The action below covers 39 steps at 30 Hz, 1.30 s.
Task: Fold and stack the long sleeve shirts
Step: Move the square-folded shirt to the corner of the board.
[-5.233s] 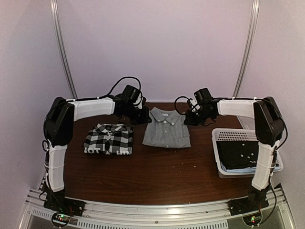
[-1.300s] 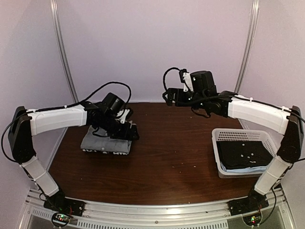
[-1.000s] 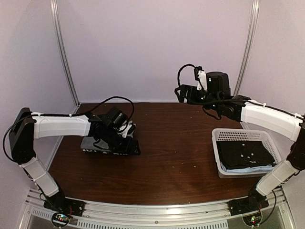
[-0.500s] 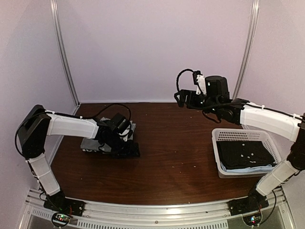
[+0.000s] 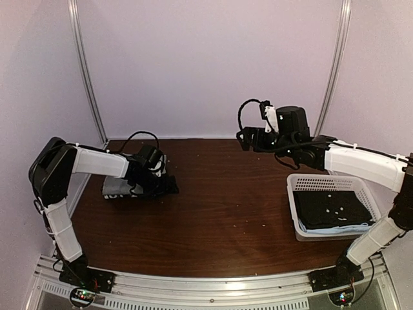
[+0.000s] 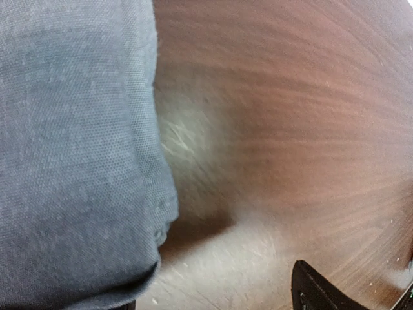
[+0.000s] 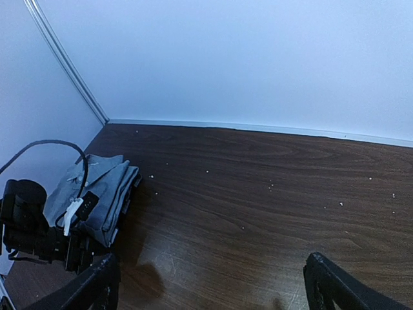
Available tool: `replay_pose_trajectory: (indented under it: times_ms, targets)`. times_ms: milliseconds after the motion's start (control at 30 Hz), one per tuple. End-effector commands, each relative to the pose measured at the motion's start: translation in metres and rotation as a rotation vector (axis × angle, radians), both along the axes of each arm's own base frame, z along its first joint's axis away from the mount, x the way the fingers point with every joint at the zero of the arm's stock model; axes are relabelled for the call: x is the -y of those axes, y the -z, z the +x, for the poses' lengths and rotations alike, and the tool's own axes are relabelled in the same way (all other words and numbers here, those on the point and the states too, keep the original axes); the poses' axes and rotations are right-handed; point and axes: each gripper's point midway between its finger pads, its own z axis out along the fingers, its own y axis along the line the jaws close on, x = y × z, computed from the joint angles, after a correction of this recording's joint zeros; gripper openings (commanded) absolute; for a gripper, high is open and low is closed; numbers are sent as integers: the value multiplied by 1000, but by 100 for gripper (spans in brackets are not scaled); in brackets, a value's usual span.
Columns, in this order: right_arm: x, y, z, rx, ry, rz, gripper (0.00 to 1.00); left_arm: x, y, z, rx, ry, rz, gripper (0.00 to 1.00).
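On the far left, the left arm (image 5: pixel 97 163) stands up from its base, bends sharply at a high elbow, and then reaches right and a little down, low over the table (image 5: pixel 226 213). The grey shirt (image 5: pixel 119 186) lies folded near the table's left edge, on top of a small pile. A darker layer (image 5: pixel 118 195) peeks out under it (too small for me to make out any checks). The left gripper (image 5: pixel 162 186) sits right at the pile's right side, down by the wood. From its wrist camera the grey cloth fills the left half, and only one black fingertip (image 6: pixel 316 292) shows over bare table, so I cannot tell how far its fingers are spread.

Past the middle, the right gripper (image 5: pixel 248 139) hangs high in the air above the back of the table, pointing left toward the pile. Its two fingers (image 7: pixel 97 284) are spread wide with nothing between them. The right arm (image 5: pixel 361 161) rises from its base, folds at the far right, and stretches out long and nearly flat.

Under that arm sits a white basket (image 5: pixel 329 183) with dark clothes (image 5: pixel 332 210) inside.
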Motion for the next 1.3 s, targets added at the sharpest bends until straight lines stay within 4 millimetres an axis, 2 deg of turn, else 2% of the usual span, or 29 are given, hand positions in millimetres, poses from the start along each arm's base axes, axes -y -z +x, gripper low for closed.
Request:
replay_pose_trajectory:
  times_ms: [0,167,300,633,733,833,1000,1133,1267]
  targets:
    - [11,-5,-6,10,19,-12,100,-51,18,30,-5,-88,88,84]
    - [15,-2,-8,7,25,-34,100,-92,20,44,-19,-120,108,84]
    - [18,0,-9,8,30,-43,100,-116,21,49,-30,-99,115,83]
    - [14,9,-8,-4,14,-48,100,-155,18,53,-49,-56,152,84]
    - [12,12,-8,-11,6,-50,100,-161,14,56,-47,-42,166,84]
    - [11,14,-8,-14,6,-51,100,-161,8,60,-41,-32,169,84]
    - [12,15,-8,-14,7,-56,100,-148,-10,67,-1,2,108,84]
    - [11,16,-7,-17,8,-56,100,-127,-37,72,63,55,58,85]
    - [9,17,-5,-27,7,-52,100,-95,-74,74,160,127,11,86]
